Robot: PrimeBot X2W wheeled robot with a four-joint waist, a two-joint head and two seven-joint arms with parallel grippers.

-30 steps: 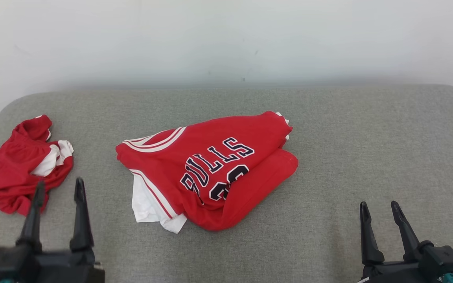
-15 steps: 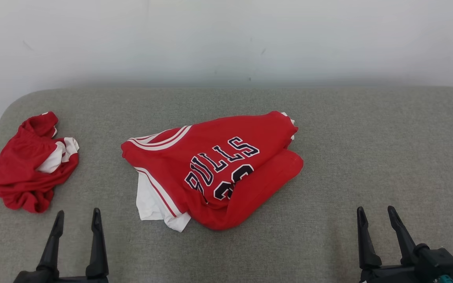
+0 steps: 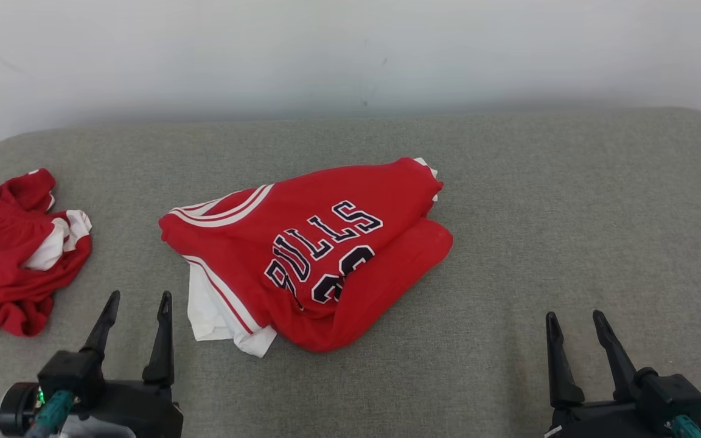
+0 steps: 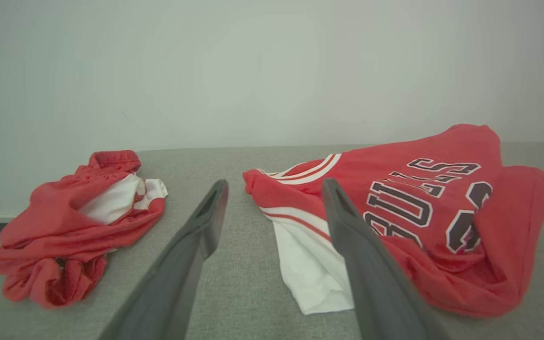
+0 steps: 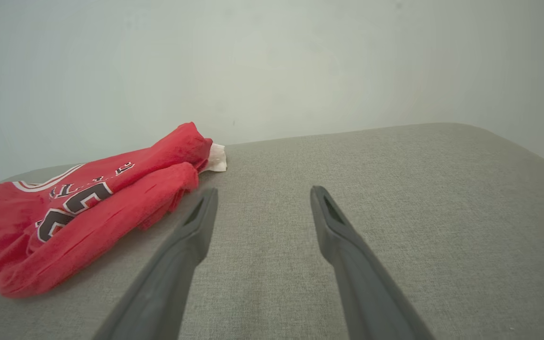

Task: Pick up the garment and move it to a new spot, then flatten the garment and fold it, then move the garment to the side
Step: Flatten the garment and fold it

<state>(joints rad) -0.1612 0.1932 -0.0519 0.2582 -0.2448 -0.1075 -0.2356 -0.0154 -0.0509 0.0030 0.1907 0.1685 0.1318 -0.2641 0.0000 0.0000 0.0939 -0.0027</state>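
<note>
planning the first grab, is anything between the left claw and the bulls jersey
Nothing visible does. The open left claw points across bare grey surface toward the jersey, nearest its white corner. The other crumpled red garment lies off to the left, apart from that path.

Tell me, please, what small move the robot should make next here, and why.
Probably reach the left gripper forward to the jersey, aiming at its loose white corner. The jersey lies crumpled and doubled over, untouched. The left gripper and the right gripper both stand open and empty near the front edge, and the left is nearer to that corner.
</note>
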